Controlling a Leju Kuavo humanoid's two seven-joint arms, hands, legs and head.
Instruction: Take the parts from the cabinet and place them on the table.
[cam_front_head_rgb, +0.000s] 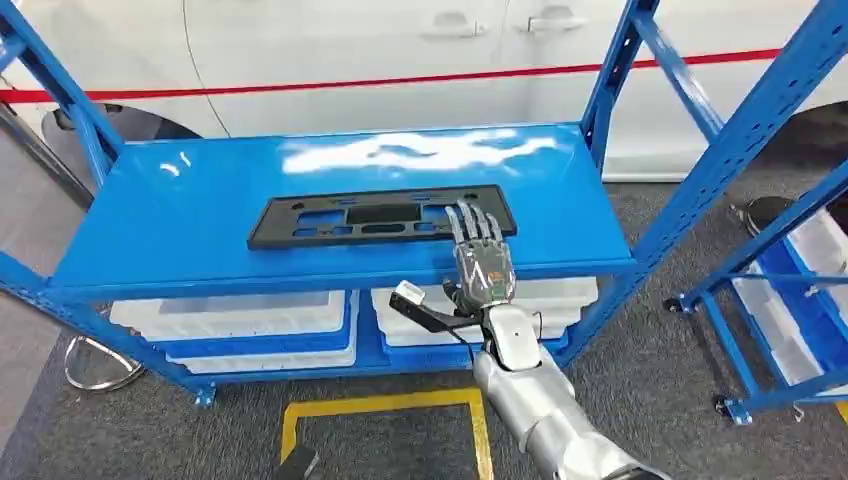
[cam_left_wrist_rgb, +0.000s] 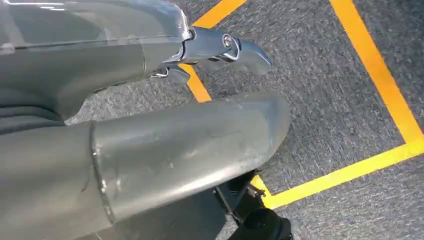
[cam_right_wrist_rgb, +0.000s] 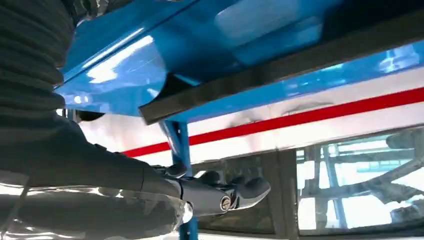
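A flat black rectangular plastic frame with cut-out slots (cam_front_head_rgb: 381, 217) lies on the glossy top shelf of the blue steel rack (cam_front_head_rgb: 180, 215), its long axis running along the shelf, parallel to the shelf's front edge. It sits roughly midway across the shelf and towards the front edge. The robot's right hand (cam_front_head_rgb: 478, 250) reaches up over that front edge, fingers straight and spread, with the fingertips lying over the frame's right end; whether they press on it or hover just above, I cannot tell. The right wrist view, looking along the shelf, shows the frame's dark edge (cam_right_wrist_rgb: 280, 67) and a thumb below it, so the hand is unclenched and grasps nothing. The frame extends away to the left of this hand, so the grasp would fall on one end of a long, thin part, which will likely tip or swing when lifted. The left hand (cam_left_wrist_rgb: 150, 145) hangs well below the shelf, over grey carpet with yellow floor tape (cam_left_wrist_rgb: 372, 65); its fingers look loose, holding nothing. The right hand is clearly nearer the frame
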